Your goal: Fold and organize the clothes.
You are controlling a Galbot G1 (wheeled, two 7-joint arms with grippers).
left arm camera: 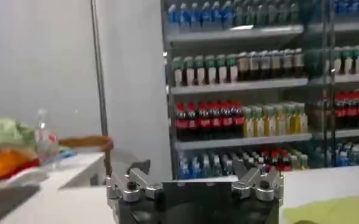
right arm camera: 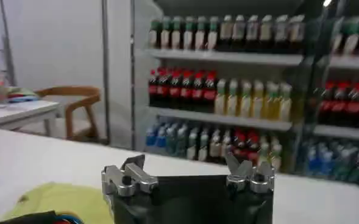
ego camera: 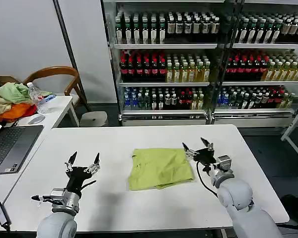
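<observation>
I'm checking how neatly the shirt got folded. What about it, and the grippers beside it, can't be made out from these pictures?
- T-shirt: head view shows its top layer; the layers beneath and any neck label are hidden by the fold.
- T-shirt in both wrist views: cut off by the frame edge and the gripper body.
- Right gripper: open beside the shirt's corner; not touching the shirt.
- Left gripper: open, well apart from the shirt over the table.
</observation>
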